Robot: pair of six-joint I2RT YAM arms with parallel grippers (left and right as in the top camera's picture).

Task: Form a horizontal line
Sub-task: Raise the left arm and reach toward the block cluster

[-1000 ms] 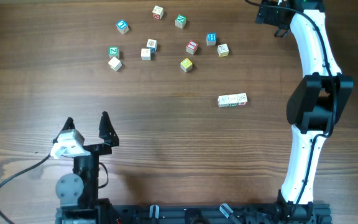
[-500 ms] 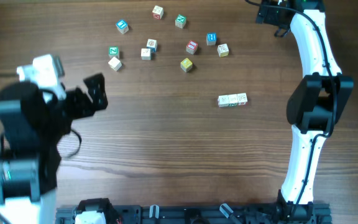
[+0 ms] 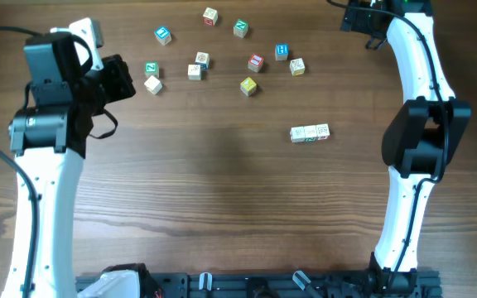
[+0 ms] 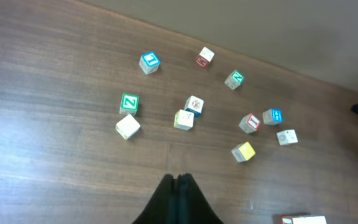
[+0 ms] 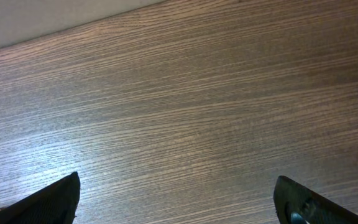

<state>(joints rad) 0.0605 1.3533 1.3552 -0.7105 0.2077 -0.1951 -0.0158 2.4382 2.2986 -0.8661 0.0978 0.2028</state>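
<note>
L gripper [image 4: 178,180]: far left of the row of cubes [image 3: 309,132] and higher up in the overhead view. Fingers clenched tip to tip, nothing btwn them. L wrist view shows them as one dark wedge over bare wood.

Loose cubes all lie above the row, spread from its far upper left to just over it. Farthest left of the row is the green Z cube [image 3: 151,69], w/ a plain pale cube [image 3: 153,84] just below it, near but apart. Closer to the row and higher is the light-blue cube [image 3: 163,35]. Then a lower pale cube [image 3: 194,71] and an upper pale cube [image 3: 202,59], corner-close; can't tell if touching. Red-marked cube [image 3: 211,15] is highest above the row, w/ the green-topped cube [image 3: 240,28] next along. Yellow cube [image 3: 248,85] is the loose one nearest the row's upper left, and the red cube [image 3: 256,63] sits just above that. Blue cube [image 3: 281,52] and a yellowish pale cube [image 3: 297,66] sit above the row's left end, near each other but apart.

The row lies level, mid-right on the wood table [image 3: 222,207]. Its pale cubes touch side by side and carry small green/red marks. Three can be made out; count not certain. It's well apart from both grippers.

R arm [image 3: 425,132]: right of the row, white w/ black elbow. R gripper [image 5: 179,193]: well above and right of the row. Fingers released, spread wide, only bare wood btwn them.
</note>
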